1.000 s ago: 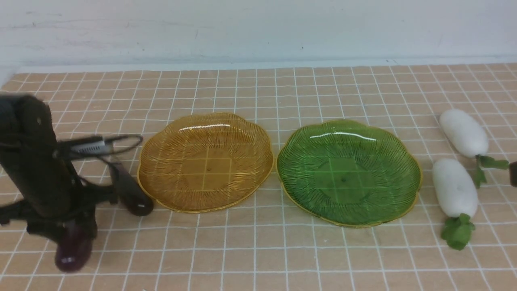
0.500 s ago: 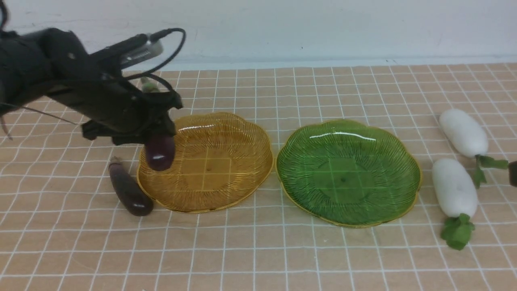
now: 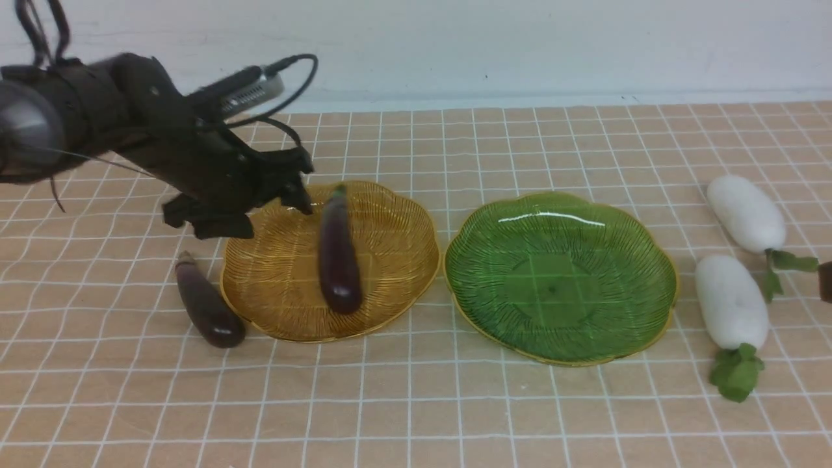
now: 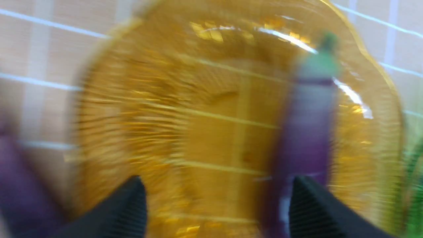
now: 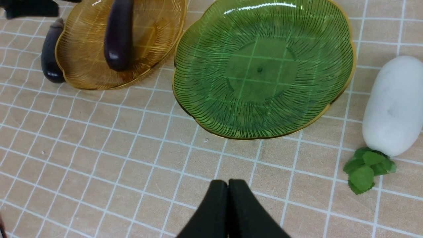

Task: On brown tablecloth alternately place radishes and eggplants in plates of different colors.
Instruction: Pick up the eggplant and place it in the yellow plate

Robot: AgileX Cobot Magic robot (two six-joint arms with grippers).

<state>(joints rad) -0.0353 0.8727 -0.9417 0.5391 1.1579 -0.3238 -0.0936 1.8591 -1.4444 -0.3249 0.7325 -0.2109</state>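
One eggplant (image 3: pixel 338 253) lies in the amber-yellow plate (image 3: pixel 396 227), stem toward the wall. My left gripper (image 3: pixel 250 208) hovers over the plate's near-left rim, open and empty. In the blurred left wrist view its fingers (image 4: pixel 132 205) stand wide apart over the plate (image 4: pixel 165 115), with the eggplant (image 4: pixel 307 132) just beside one finger. The second eggplant (image 3: pixel 207 305) lies on the brown tablecloth (image 3: pixel 416 403) left of that plate. The green plate (image 3: pixel 559 273) is empty. Two radishes (image 3: pixel 745 213) (image 3: pixel 732 300) lie right of it. My right gripper (image 5: pixel 228 185) is shut and empty, hovering over the cloth in front of the green plate (image 5: pixel 261 69).
A white wall runs along the back edge of the cloth. The near radish (image 5: pixel 393 105) with its green leaves (image 5: pixel 366 170) lies close to my right gripper. A dark bit of the right arm (image 3: pixel 825 279) shows at the right edge.
My left gripper carried the eggplant up from the cloth to the amber plate, then opened. The eggplant now lies in the plate. The right arm has not moved.
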